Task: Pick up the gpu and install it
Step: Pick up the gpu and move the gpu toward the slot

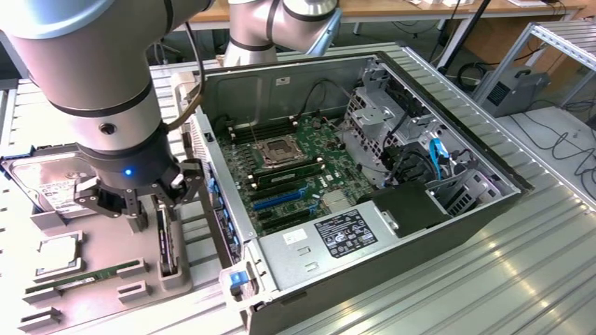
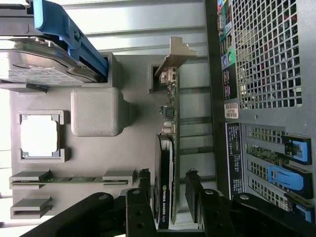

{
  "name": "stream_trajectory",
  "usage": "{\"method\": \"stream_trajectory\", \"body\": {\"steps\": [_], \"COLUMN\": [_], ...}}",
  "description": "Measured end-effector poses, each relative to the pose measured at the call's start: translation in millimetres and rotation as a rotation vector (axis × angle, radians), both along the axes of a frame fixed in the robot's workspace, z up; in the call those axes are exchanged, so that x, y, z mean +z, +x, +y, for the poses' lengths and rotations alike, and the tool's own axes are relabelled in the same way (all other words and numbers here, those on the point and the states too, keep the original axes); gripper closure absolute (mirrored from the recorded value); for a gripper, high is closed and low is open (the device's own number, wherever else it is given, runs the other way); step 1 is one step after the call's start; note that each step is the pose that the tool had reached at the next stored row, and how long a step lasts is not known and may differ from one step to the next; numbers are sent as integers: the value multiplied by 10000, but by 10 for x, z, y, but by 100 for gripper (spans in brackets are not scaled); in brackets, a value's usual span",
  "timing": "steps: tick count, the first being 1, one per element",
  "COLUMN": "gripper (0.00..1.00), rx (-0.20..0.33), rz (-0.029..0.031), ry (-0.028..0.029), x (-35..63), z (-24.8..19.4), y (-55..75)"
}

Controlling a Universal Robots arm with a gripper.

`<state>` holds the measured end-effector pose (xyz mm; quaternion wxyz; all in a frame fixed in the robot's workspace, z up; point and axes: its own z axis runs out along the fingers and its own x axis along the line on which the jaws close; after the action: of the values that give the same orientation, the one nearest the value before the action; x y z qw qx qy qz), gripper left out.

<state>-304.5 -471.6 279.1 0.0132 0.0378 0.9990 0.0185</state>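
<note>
Ribbed metal sheeting formed the counter; behind it the room held wooden desks, an aluminium frame, a grey box and loose cables on the floor. On the counter lay an open case with its motherboard and power supply exposed; just beside it, on the exterior view's left, sat a grey tray. The tray carried a hard drive, a CPU and a RAM stick, each in its own holder; the gpu stood on edge in a slot along the tray's side nearest the case, its silver bracket at the far end from the arm. The jaws hung released over the gpu, one finger on either side of the card; a clear gap showed on the case side, a narrow one on the other. The case's perforated rear wall rose close alongside the slot; a grey block stood on the tray between the CPU and the gpu.
</note>
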Motion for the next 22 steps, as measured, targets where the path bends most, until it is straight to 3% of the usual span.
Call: {"method": "stream_trajectory", "body": {"steps": [22], "gripper": [58], "rx": [0], "rz": [1], "ry": [-21], "x": [-103], "z": [0], "y": [-63]}}
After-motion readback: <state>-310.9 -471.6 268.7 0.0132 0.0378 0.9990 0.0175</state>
